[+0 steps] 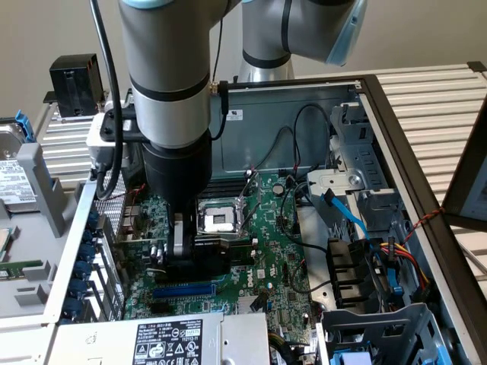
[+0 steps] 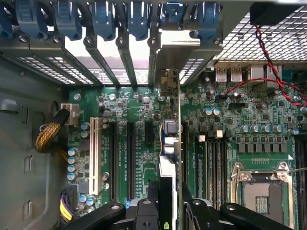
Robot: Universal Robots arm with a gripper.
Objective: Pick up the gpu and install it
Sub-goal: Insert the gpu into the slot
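Pincer is low inside the open computer case, pinching the gpu between its fingers. The card stands upright, edge-on, over the motherboard among the expansion slots. Bracket end sits at the rear slot openings. Seated or not: cannot tell.

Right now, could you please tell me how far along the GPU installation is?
Pickup looks done: the gripper is shut on the gpu, held edge-on. In hand: the card sits low over the motherboard, its bracket at the rear slot openings. Left: seating; I cannot tell if it is fully pressed home.
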